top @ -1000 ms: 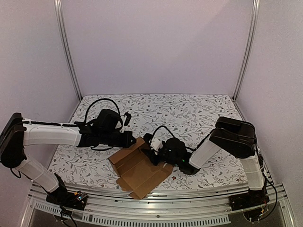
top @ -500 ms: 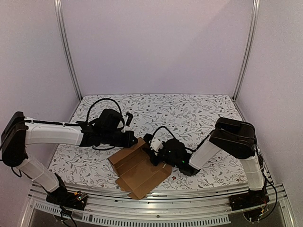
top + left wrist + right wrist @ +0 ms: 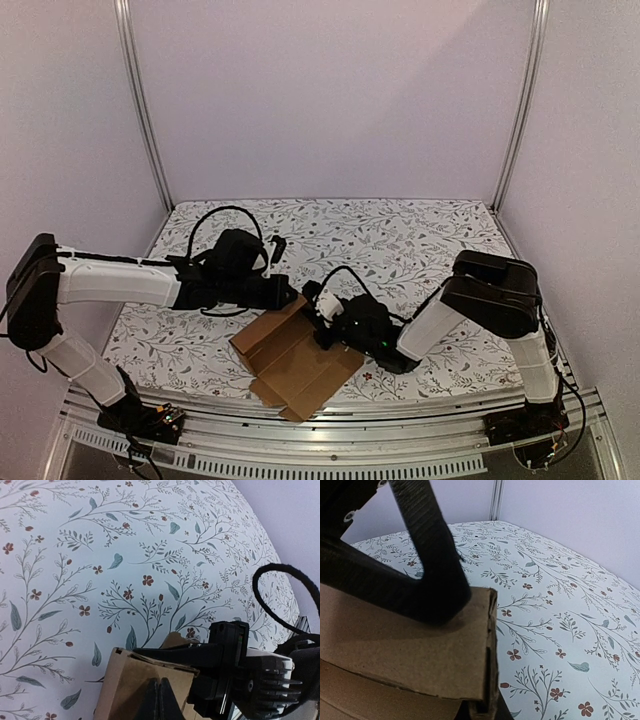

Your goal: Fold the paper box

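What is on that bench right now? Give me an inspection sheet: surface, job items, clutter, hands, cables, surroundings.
Surface: floral tablecloth, flat.
Job's things: paper box, a creased brown cardboard sheet near the front edge, far flap raised.
Clutter: nothing seen.
Hands: left hand shut at the box's far flap, grip unclear; right hand shut on the box's right flap.
Cables: black cable loops over both wrists, clear of the box.
Surroundings: pale walls, aluminium posts, front rail.
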Available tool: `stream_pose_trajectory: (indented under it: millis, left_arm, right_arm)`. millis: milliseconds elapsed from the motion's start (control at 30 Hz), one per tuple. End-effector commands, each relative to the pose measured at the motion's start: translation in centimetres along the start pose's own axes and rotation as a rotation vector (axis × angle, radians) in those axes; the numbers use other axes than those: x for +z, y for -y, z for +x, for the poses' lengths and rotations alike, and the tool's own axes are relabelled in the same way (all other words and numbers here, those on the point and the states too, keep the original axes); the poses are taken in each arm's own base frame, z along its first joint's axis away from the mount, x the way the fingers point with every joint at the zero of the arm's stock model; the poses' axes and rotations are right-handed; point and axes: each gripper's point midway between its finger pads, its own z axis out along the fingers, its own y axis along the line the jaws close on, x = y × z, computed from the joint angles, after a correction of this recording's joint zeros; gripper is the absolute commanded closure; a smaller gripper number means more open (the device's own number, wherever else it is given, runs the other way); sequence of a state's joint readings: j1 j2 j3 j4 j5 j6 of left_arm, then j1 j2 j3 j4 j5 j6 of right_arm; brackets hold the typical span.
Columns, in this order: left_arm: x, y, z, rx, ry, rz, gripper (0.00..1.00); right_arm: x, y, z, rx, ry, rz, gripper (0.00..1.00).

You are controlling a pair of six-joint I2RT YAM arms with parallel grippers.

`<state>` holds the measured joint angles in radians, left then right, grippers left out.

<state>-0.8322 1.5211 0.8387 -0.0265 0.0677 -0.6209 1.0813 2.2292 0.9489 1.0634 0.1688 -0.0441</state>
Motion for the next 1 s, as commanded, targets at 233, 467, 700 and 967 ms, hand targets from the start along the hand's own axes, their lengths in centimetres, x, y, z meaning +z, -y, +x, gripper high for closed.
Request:
stream_pose_trajectory:
  millis: [233,467,700,967]
  left_arm:
    - [1.0,0.3,1.3,0.005,-0.039,0.0,1.0]
    - [1.9,-0.8,2.2,-0.001,-0.043,-0.033,1.0]
    - [2.5,-1.2,3.5,-0.02,-0.062,-0.027,1.0]
    - [2.4,-0.9,3.9,-0.024,-0.067,-0.019,1.0]
  right_arm:
    - [1.0,-0.3,-1.5,0.053,0.089,0.04,0.94]
    - [1.1,-0.5,-0.3,0.086,0.072,0.046,0.94]
    - [1.0,-0.4,0.3,0.099,0.062,0.059,0.89]
    - [1.1,0.1,-0.1,0.118,0.076,0.094,0.85]
